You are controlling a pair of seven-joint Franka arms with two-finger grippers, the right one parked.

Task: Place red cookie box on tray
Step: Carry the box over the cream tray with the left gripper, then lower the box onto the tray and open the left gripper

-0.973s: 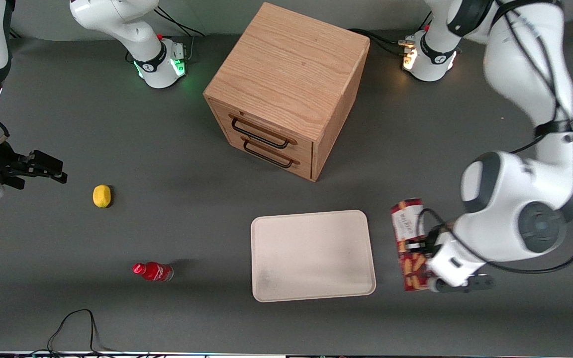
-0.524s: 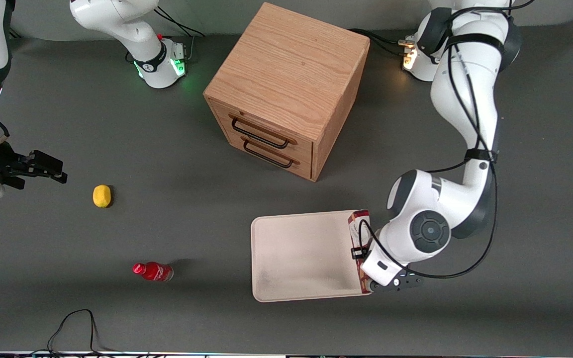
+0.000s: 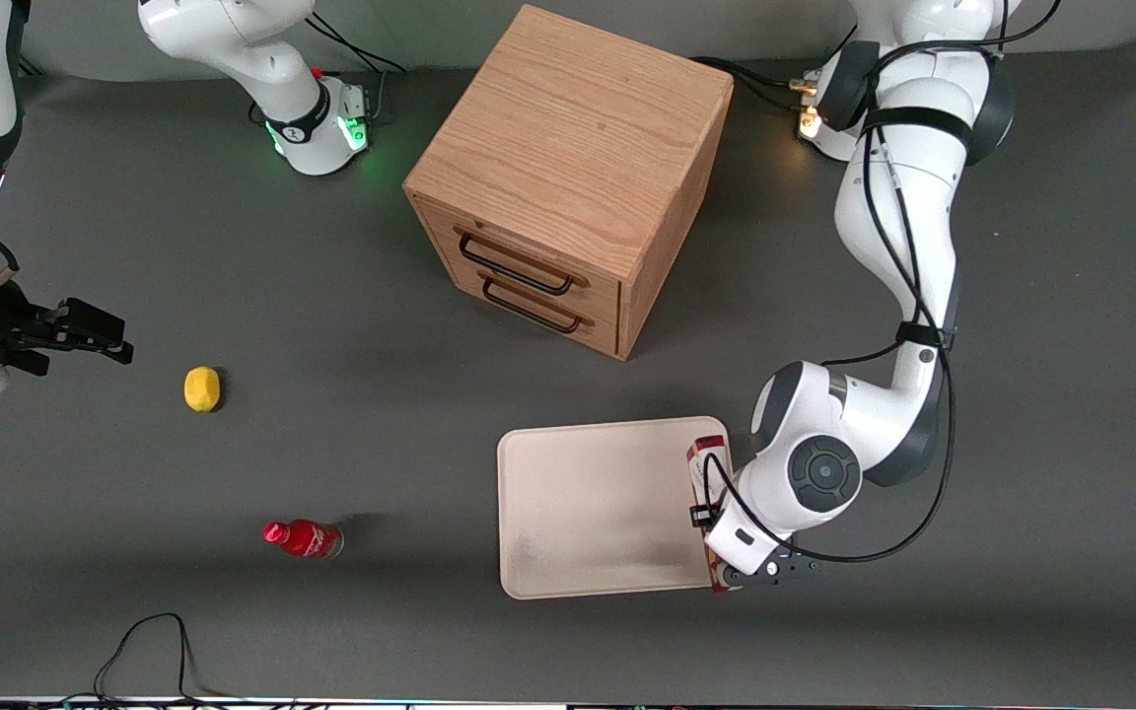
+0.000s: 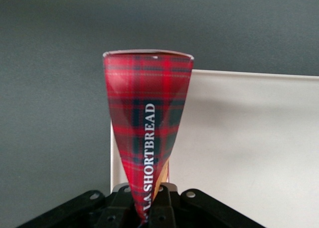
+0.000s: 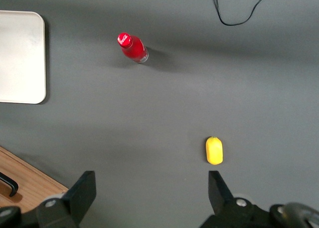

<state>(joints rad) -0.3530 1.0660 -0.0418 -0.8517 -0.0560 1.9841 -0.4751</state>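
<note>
Wrist view: red cookie box [image 4: 148, 123] clamped in tool [image 4: 152, 213], over tray [image 4: 249, 148] edge.

Setting: I am working in a robotics lab.
Evidence: my arm bases [image 3: 849, 123] are sitting bolted on a grey-matted table [image 3: 233, 463], cables [image 3: 149, 646] trailing.

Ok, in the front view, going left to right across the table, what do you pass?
Yellow lemon → red bottle → oak drawer cabinet → tray → red cookie box, held over the tray's edge by the gripper.
</note>
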